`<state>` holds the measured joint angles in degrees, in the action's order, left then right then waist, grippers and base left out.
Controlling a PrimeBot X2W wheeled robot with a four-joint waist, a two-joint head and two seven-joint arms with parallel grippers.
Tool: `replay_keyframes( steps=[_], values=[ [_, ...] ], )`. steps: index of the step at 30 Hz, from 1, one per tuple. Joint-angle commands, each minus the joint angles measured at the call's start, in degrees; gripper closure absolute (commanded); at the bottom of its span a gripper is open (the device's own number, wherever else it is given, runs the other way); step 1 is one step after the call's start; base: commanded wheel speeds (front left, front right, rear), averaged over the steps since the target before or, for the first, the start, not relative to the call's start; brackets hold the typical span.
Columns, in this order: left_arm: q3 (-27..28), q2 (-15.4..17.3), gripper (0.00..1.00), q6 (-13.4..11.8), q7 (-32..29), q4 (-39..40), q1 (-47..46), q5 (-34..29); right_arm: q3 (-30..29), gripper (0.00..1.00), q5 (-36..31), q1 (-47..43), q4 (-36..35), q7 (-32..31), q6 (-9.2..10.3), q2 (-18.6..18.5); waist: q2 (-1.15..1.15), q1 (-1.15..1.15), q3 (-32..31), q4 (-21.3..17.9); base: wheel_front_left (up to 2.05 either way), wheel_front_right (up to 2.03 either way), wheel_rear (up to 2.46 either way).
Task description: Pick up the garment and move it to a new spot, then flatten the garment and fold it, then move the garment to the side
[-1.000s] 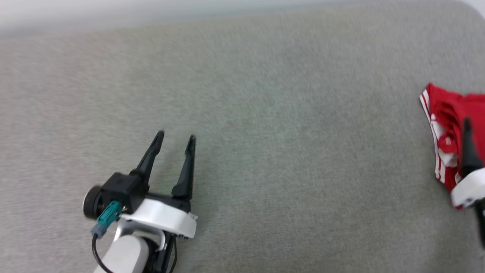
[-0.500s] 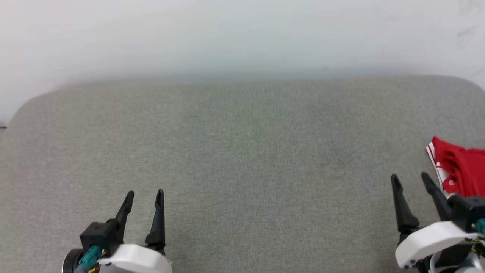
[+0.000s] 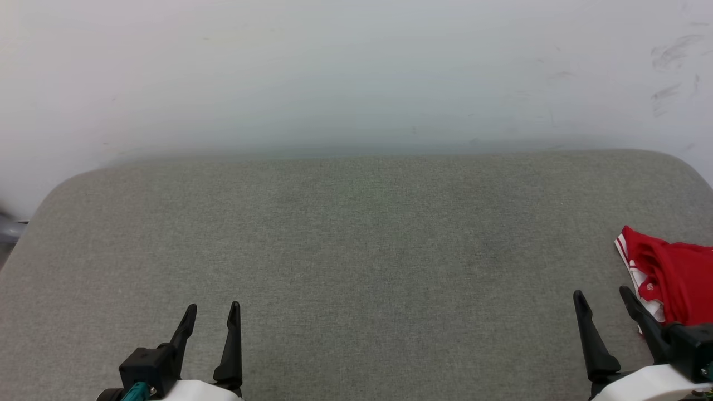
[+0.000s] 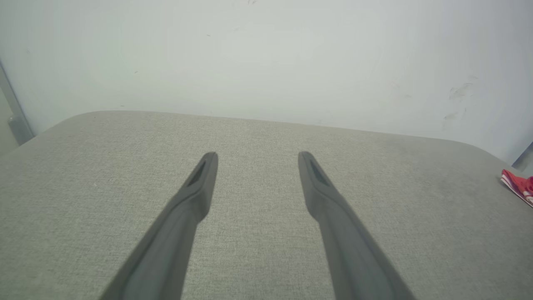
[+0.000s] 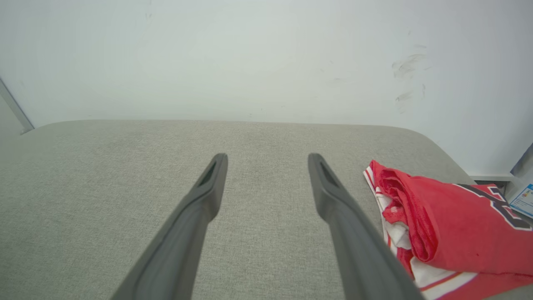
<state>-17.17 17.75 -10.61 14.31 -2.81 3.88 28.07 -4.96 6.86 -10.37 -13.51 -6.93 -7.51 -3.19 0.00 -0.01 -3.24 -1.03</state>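
Grey padded surface (image 3: 356,234), red garment (image 3: 677,273) just right of spread, empty right hand (image 3: 601,293).

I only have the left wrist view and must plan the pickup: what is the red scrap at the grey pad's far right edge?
Observer: A bundled red jersey shirt with white trim, lying on the grey fabric pad.
Operator: Any print on it?
Observer: Black white-edged lettering, partly cut off by the frame.
Operator: What is nearest it?
Observer: The right gripper, open and empty, just beside the shirt's left edge.
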Motion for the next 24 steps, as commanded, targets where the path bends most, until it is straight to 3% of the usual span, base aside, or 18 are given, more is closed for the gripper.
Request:
replay_keyframes(
  steps=[1, 13, 14, 17, 24],
  values=[
    [-0.1, 0.4, 0.0, 0.0, 0.1, 0.2, 0.4, 0.3, -0.1, 0.0, 0.0, -0.6, -0.6, -0.1, 0.05, 0.3, 0.0, 0.01, 0.0, -0.1, 0.0, 0.0, 0.0],
    [-0.7, 0.8, 0.0, 0.3, -0.5, -0.7, -1.0, 0.3, 0.4, 0.0, -0.1, 1.0, -0.2, -0.3, 0.05, 0.4, 0.0, 0.01, 0.0, -0.4, 0.0, 0.0, 0.0],
    [-0.8, 0.5, 1.0, 0.2, -0.5, -0.6, -0.5, 0.3, 0.4, 1.0, 0.1, 0.4, -0.3, -0.6, 0.0, 0.1, 0.0, 0.01, 0.0, -0.4, 0.0, 0.0, 0.0],
    [-0.8, -0.1, 1.0, 0.3, -0.7, -1.5, -0.1, 0.9, 0.5, 1.0, 0.7, 0.0, 1.0, -0.4, -0.01, 0.1, 0.0, 0.01, 0.0, -0.4, 0.0, 0.0, 0.0],
    [1.3, -1.4, 1.0, 2.0, -2.5, -2.2, -1.0, 7.4, 0.6, 1.0, 9.5, 1.6, 3.4, -0.1, -0.01, 0.0, 0.0, 0.01, 0.2, -0.3, 0.0, 0.0, 0.0]
  ],
)
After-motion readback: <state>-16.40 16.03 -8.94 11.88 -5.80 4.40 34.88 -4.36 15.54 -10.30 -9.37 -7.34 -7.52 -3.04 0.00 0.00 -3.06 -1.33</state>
